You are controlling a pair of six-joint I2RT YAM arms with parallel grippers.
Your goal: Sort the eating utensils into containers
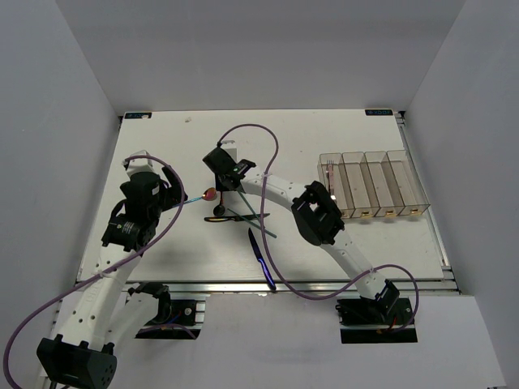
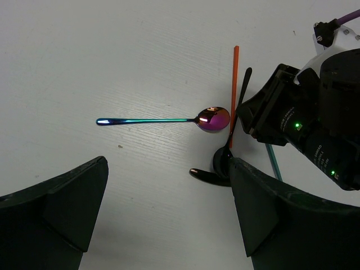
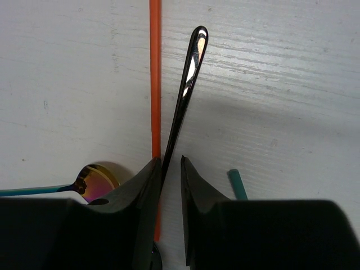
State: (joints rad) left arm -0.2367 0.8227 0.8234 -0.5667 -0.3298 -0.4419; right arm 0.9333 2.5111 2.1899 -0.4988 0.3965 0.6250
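Observation:
My right gripper (image 3: 169,163) is down on the table with its jaws a narrow gap apart around the handle of the black spoon (image 3: 185,84); the handle touches the left finger, and a gap shows to the right finger. A red chopstick (image 3: 154,73) lies just left of it, a teal chopstick (image 3: 236,183) right. The red-bowled spoon (image 2: 214,119) with a teal handle lies in front of my open, empty left gripper (image 2: 169,185). From above, the blue knife (image 1: 261,258) lies near the front edge. The containers (image 1: 373,185) stand at the right, a silver fork (image 1: 331,170) in the leftmost.
A second dark utensil (image 2: 207,175) lies by the black spoon's bowl (image 2: 221,160). The right arm's wrist (image 2: 309,124) fills the right side of the left wrist view. A purple cable (image 1: 272,150) loops over the table's middle.

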